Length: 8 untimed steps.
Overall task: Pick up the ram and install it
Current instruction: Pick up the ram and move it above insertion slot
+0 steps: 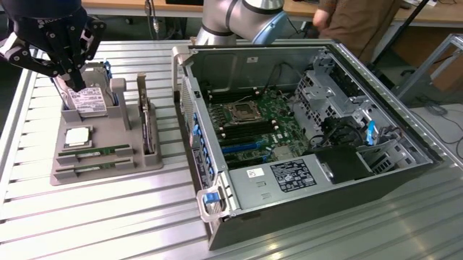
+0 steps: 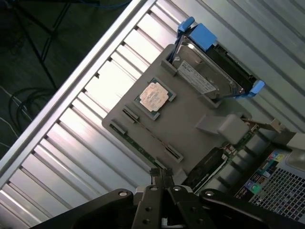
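**Desk:** Where is your hand, and what has it got?

**Me:** Nothing. My gripper (image 1: pixel 75 85) hangs high over the ram end of the gray holder (image 1: pixel 137 162). On the wrist view I see the fingertips (image 2: pixel 167 179) pressed flat together with nothing between them.

**Desk:** And the ram?

**Me:** The ram (image 1: pixel 95 152) sits in the holder, untouched. It's at the opposite end from the hard drive, beyond the processor (image 1: pixel 78 136), and roughly below my fingers. It lies in a narrow groove with a second stick (image 1: pixel 92 169) in the groove just beside it. I think the grooves keep each stick lined up and stop it sliding, with its top left bare for a grip from above.

**Desk:** Why is the computer case lying down?

**Me:** The computer case (image 1: pixel 289 184) rests on its side with the cover off, near the holder on the exterior view's right. As I read it, that turns the board (image 1: pixel 269 125) face up, so I can reach it from above.
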### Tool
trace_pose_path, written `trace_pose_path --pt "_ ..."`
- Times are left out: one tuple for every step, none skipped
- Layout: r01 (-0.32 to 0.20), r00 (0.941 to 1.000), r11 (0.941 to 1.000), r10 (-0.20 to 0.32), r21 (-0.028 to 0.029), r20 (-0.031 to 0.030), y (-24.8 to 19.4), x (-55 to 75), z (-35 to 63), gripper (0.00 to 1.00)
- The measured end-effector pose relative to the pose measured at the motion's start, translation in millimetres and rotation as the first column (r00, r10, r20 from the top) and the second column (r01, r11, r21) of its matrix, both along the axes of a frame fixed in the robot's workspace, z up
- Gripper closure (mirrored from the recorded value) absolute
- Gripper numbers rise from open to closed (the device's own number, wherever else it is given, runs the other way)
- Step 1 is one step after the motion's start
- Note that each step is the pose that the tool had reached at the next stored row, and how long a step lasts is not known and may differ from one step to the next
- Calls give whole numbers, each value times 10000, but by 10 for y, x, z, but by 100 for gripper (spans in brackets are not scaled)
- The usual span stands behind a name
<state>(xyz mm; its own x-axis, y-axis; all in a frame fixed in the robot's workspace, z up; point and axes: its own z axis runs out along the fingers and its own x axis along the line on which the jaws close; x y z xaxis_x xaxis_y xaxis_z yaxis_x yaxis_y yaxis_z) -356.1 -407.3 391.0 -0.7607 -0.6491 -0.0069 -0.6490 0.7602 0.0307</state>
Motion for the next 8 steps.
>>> trace_pose_path --pt "-62 10000 10000 62 -4 0 0 0 0 90" --pt "-145 9999 9999 145 -10 0 0 0 0 90" --pt "-215 9998 9998 215 -14 0 0 0 0 90" --pt "-299 9996 9996 299 -17 -1 0 0 0 90" --pt "-328 9995 9995 328 -18 0 0 0 0 90" --pt "-377 9993 9993 377 -20 0 0 0 0 90" --pt "-439 9990 9990 439 -22 0 0 0 0 90" --pt "-491 9988 9988 491 -25 0 0 0 0 90"
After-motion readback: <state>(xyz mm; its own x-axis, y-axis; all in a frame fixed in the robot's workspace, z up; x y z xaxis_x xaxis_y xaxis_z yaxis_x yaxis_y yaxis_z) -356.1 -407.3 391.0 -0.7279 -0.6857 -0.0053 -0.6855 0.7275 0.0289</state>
